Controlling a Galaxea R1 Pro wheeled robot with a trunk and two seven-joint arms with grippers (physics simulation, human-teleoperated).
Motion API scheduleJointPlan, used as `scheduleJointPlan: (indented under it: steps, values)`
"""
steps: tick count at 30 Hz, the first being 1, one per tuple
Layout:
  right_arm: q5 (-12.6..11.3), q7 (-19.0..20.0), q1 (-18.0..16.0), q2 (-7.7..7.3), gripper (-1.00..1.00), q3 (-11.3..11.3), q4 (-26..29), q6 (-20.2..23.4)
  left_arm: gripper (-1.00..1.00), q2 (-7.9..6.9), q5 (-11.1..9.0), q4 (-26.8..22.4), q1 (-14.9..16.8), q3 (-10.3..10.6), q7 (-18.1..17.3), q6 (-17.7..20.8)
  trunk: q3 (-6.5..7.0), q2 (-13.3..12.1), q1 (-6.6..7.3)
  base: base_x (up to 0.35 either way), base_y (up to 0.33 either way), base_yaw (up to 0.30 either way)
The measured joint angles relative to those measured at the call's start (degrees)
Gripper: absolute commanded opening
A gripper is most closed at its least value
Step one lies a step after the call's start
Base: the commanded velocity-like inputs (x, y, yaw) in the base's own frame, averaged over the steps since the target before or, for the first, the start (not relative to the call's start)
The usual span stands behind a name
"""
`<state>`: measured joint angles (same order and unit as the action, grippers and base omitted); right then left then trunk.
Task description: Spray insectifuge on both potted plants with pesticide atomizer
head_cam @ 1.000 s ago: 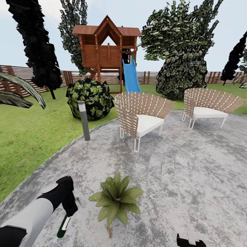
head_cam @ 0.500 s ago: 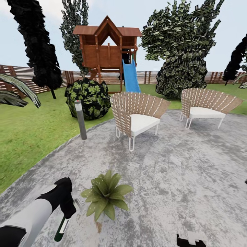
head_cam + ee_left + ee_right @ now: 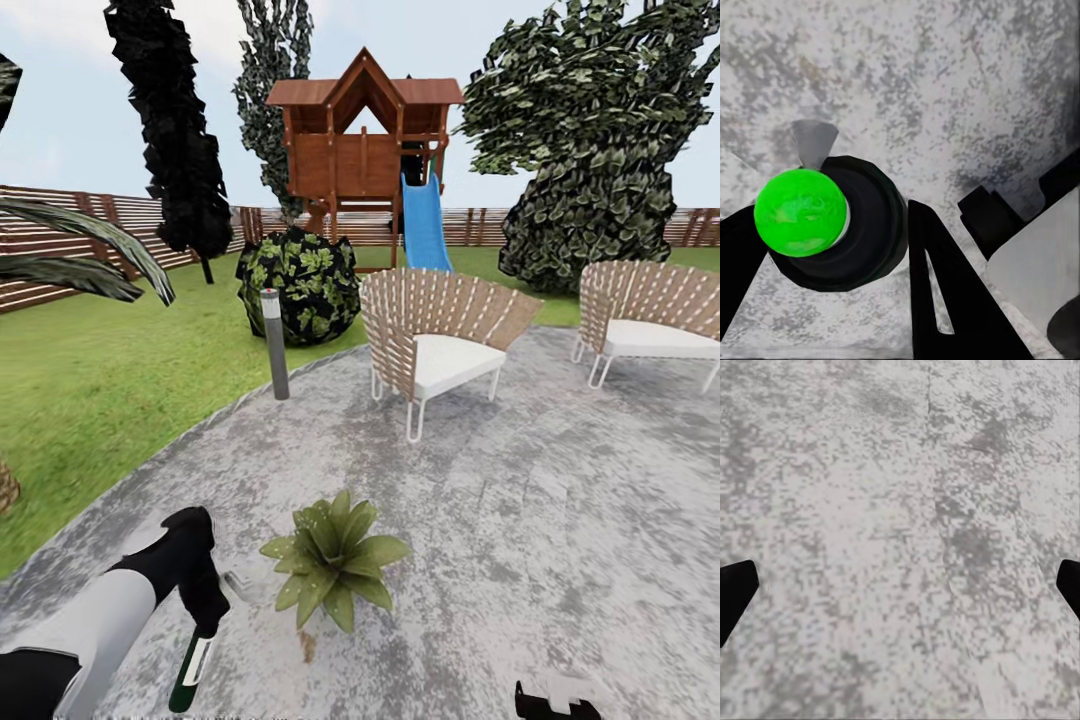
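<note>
My left claw (image 3: 205, 628) is pinching the atomizer (image 3: 190, 670), which hangs upright over the patio (image 3: 520, 560), near left; in the left wrist view its green tip (image 3: 800, 212) sits between the black fingers (image 3: 937, 300). One plant (image 3: 335, 565) sits on the paving just right of it. My right claw (image 3: 900, 589) hangs spread wide over bare paving. Far off I see two chairs (image 3: 440, 340), a lamp (image 3: 275, 343), and the fence (image 3: 80, 240).

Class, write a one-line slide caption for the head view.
Left tool holds the atomizer beside a potted plant on the patio.
</note>
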<state>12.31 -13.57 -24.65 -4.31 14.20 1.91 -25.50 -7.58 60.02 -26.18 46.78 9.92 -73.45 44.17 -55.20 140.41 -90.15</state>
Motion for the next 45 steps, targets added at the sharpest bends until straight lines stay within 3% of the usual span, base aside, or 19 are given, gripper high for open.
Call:
scheduleJointPlan:
  steps: [5, 14, 22, 35, 45]
  values:
    - [0.0, 0.0, 0.0, 0.0, 1.0, 0.0, 0.0, 0.0, -1.0, 0.02, 1.6, -0.1, 0.8, 0.1, -1.4, 2.0, 0.0, 0.0, 0.0, 0.0, -0.03, 0.227]
    - [0.1, 0.1, 0.0, -0.18, 1.0, 0.0, -0.2, 0.0, -1.0, 0.2, 1.6, -0.1, 0.7, -0.1, -1.4, 2.2, 0.0, 0.0, 0.0, 0.014, -0.248, 0.015]
    - [0.1, 0.1, 0.0, -0.1, 1.0, 0.0, -0.1, 0.0, -1.0, -0.16, 1.6, -0.1, 0.4, 0.0, -1.0, 4.0, 0.0, 0.0, 0.03, 0.281, -0.075, 0.012]
    - [0.1, 0.0, 0.0, -0.09, 1.0, 0.0, -0.1, 0.0, -1.0, -0.38, 1.7, 0.0, -0.1, 0.3, -0.7, 4.0, 0.0, 0.0, 0.0, 0.069, -0.002, 0.252]
    - [0.1, 0.1, 0.0, -0.1, 1.0, 0.0, -0.1, 0.0, -1.0, -0.37, 1.6, -0.2, 0.0, -0.4, -0.6, 4.0, 0.0, 0.0, 0.0, 0.0, -0.24, 0.131]
